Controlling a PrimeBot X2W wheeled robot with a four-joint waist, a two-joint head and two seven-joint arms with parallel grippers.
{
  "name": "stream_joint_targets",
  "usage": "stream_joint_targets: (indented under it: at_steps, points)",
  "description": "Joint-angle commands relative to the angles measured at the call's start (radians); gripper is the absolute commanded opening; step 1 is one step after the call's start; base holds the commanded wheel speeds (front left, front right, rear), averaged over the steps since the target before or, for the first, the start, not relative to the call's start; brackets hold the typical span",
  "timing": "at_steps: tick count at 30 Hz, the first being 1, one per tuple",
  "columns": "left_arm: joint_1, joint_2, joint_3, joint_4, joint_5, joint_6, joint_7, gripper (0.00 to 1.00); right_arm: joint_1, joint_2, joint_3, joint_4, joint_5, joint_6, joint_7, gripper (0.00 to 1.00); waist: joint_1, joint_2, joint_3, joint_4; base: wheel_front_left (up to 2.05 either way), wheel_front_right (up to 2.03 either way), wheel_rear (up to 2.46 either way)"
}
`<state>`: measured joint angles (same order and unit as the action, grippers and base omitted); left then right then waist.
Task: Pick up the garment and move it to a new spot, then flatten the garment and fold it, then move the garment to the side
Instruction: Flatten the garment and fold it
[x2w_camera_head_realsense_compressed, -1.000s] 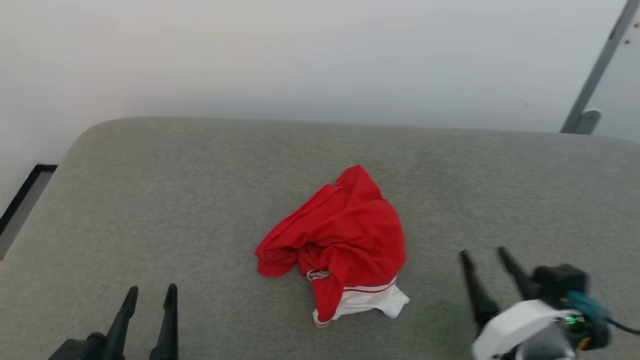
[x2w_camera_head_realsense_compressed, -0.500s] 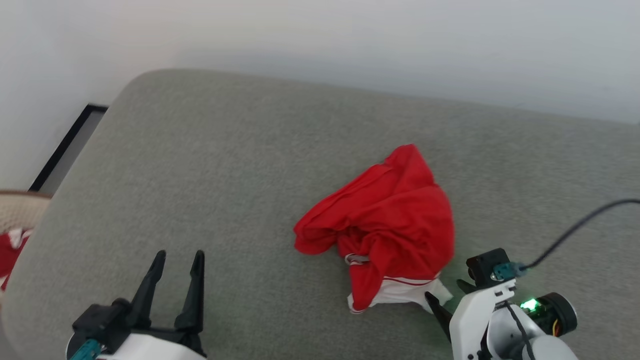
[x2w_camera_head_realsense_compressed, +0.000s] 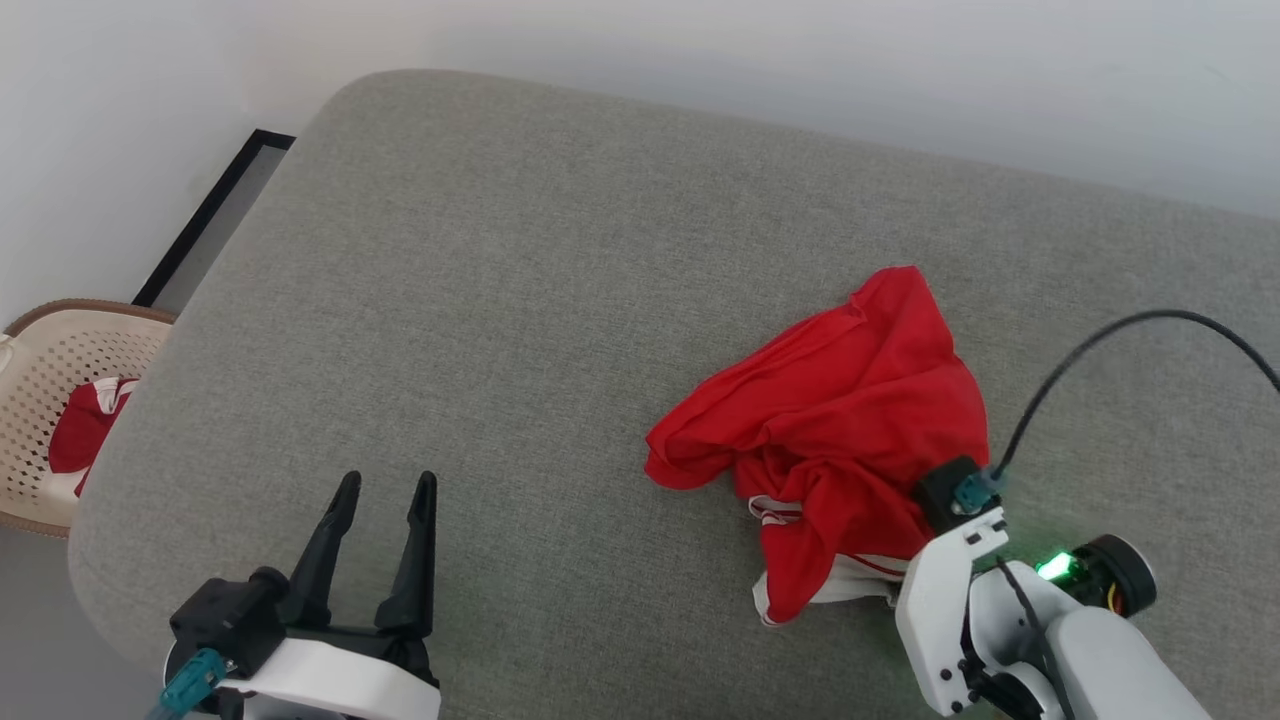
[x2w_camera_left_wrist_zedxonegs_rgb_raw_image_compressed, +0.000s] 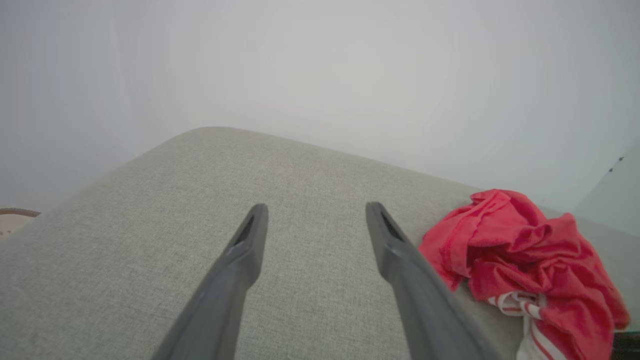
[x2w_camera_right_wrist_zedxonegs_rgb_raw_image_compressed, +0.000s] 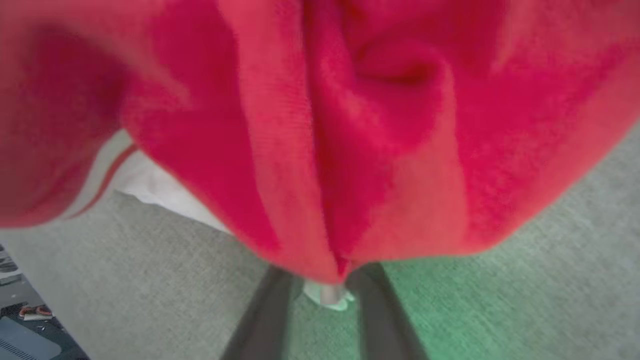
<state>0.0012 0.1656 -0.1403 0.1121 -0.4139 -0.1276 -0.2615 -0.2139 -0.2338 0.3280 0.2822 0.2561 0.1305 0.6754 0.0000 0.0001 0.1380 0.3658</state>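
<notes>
Because the garment (x2w_camera_head_realsense_compressed: 850, 420) lies crumpled in a heap on the right half of the grey cushion (x2w_camera_head_realsense_compressed: 520, 260), the right tool (x2w_camera_right_wrist_zedxonegs_rgb_raw_image_compressed: 324, 280) is pushed in low at the heap's side nearest the cushion's front edge, its fingers (x2w_camera_right_wrist_zedxonegs_rgb_raw_image_compressed: 272, 310) running under a hanging red fold, likely to catch a thick gather for lifting. They are closing on the cloth, though the fold hides their tips. The left tool (x2w_camera_head_realsense_compressed: 387, 482) hovers released and empty over the cushion's front-left part, probably reserved for a second hold.
</notes>
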Motion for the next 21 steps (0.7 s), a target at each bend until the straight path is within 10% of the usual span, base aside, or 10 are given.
stream_joint_targets:
  at_steps: [1,21]
  points:
    - [-0.012,0.005,0.005,0.004,0.005,-0.003,-0.005,1.0,0.012,-0.006,0.022,0.026,0.016,0.0,0.022,0.0,0.0,-0.0001,-0.007,-0.006,0.0,0.0,0.0]
    - [0.018,0.035,0.047,-0.014,-0.017,-0.003,-0.005,1.0,0.056,-0.225,-0.287,-0.348,0.142,0.0,0.192,0.0,0.0,-0.0001,-0.052,-0.158,0.0,0.0,0.0]
